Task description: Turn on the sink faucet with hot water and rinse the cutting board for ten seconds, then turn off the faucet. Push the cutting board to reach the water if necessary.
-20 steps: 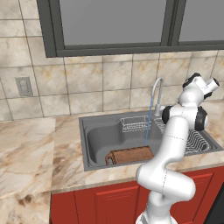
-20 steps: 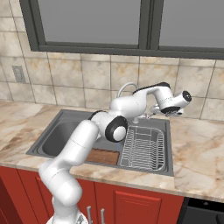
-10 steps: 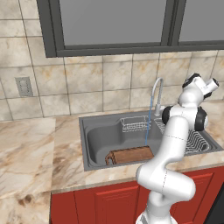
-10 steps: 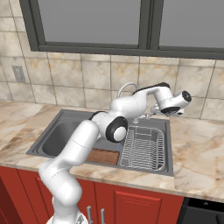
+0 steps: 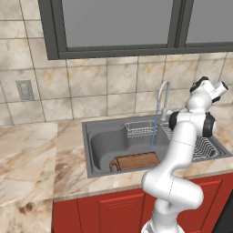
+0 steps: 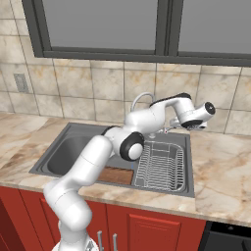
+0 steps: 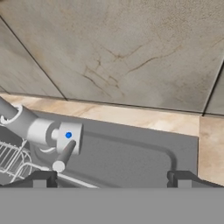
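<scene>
The slim gooseneck sink faucet (image 5: 162,95) stands at the back rim of the dark grey sink (image 5: 87,141). A thin pale blue stream of water (image 5: 153,129) falls from its spout onto the right end of the reddish-brown cutting board (image 5: 135,161), which lies in the front of the basin. My gripper (image 7: 111,180) is open and hovers just above the back rim to the right of the faucet. In the hand view the faucet's base (image 7: 41,131) and its small lever (image 7: 64,155) with a blue dot sit beside my left fingertip (image 7: 40,179), apart from it. The cutting board (image 6: 116,175) also peeks out from under my arm.
A small wire basket (image 5: 139,129) sits at the back of the basin. A wire dish rack (image 6: 162,166) fills the sink's right part. The tiled wall (image 7: 122,52) is close behind the hand. Marble counter (image 5: 27,159) stretches to the left.
</scene>
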You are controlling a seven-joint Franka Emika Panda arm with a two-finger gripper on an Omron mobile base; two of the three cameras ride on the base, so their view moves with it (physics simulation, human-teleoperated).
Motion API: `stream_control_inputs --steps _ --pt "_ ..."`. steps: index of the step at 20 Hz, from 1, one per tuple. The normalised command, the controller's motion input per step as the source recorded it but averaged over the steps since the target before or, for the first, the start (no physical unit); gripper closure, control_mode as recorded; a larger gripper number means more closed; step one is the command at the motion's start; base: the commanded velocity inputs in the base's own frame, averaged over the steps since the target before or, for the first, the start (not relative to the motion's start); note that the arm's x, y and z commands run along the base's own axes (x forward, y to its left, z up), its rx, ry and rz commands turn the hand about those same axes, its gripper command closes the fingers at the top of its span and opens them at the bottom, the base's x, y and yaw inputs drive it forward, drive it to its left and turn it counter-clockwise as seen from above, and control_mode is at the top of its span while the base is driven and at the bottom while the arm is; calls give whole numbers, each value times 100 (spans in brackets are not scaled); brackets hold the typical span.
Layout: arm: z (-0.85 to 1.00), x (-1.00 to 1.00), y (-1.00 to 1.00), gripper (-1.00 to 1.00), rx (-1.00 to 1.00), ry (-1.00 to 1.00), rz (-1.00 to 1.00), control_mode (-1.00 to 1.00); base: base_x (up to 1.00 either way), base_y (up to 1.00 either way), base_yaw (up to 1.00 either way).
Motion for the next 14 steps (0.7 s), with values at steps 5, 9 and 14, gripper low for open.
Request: stream_control_inputs --steps 5,9,14 --pt "0 7 -4 -100 0 0 0 -100 0 0 0" --pt "0 11 -5 -100 0 0 0 -100 0 0 0" --pt "0 6 -4 -100 0 0 0 -100 0 0 0"
